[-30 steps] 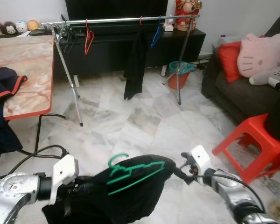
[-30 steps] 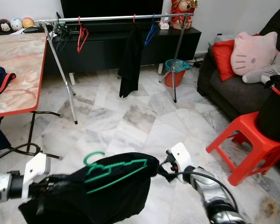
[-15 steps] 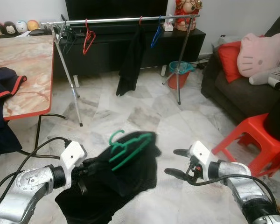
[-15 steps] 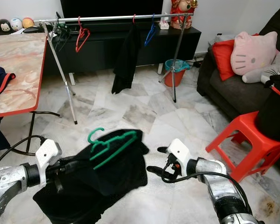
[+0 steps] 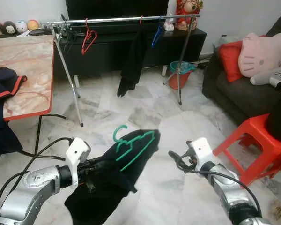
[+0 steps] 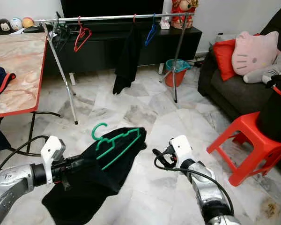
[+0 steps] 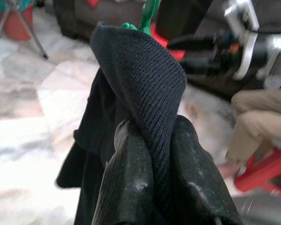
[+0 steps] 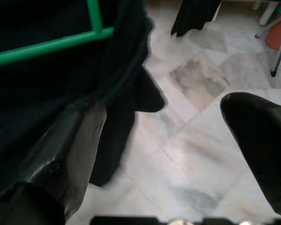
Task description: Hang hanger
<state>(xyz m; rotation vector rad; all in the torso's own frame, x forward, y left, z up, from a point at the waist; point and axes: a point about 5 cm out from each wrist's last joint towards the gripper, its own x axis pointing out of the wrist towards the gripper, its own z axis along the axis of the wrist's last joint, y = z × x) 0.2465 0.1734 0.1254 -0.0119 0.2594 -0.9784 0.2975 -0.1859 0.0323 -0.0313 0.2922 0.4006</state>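
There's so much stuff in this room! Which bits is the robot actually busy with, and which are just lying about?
In the job:
- green hanger
- black garment on it
- left claw, shut on the garment
- right claw, open beside it
- rail

Lying about:
- red stool
- sofa with pink cushion
- table
- red bucket

Bright, even daylight (wrist views soft)

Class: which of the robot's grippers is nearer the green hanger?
Left. The left gripper pinches the black garment carrying the green hanger; the right gripper hangs open beside it.
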